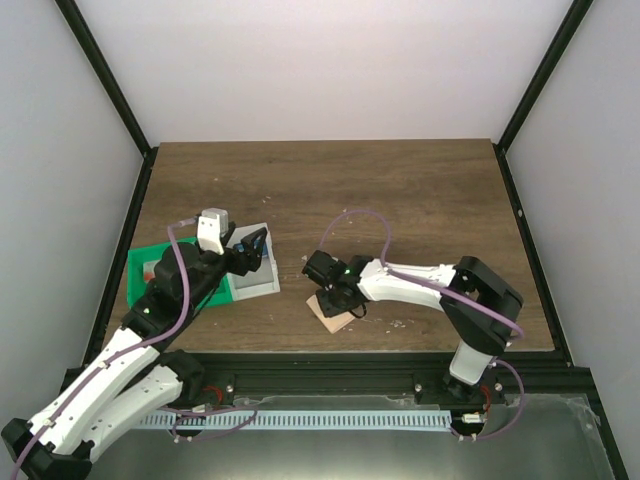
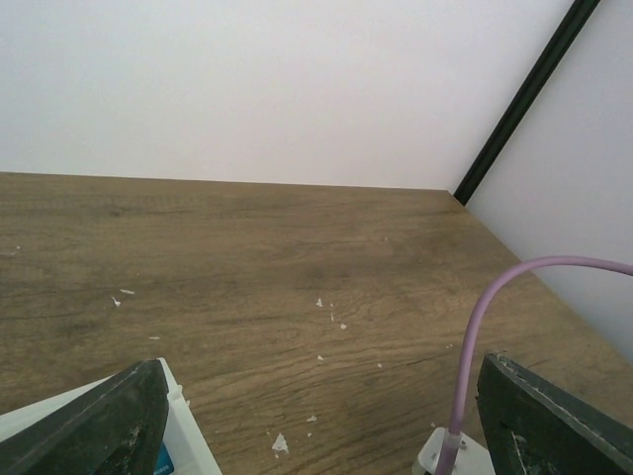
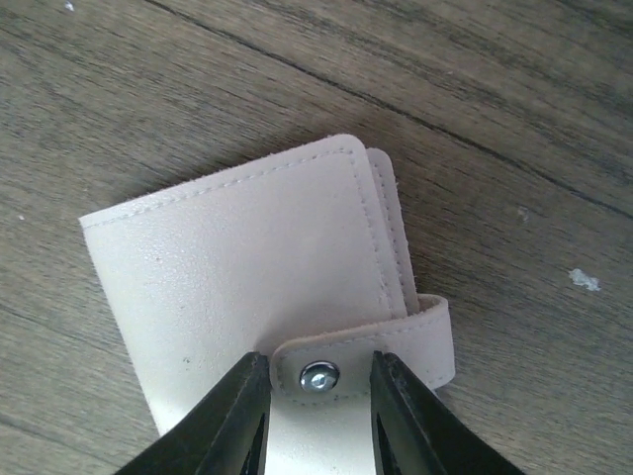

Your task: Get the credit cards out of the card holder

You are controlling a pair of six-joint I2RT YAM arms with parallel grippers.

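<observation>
The right claw (image 3: 316, 364) has its two fingers (image 3: 223, 416) closed in on the snap strap (image 3: 427, 334) of the card holder (image 3: 237, 267), one on each side of the metal stud (image 3: 318, 377). The holder lies folded shut on the wooden table (image 1: 400, 200), by the near edge at about 6 o'clock from its middle. Off at the holder's 10 to 11 o'clock, the left claw (image 1: 255, 243) hangs spread wide and empty-handed above a white box (image 1: 258, 284) that sits beside a green tray (image 1: 143, 262).

Bright, even overhead light — soft shadows, no glare.
</observation>
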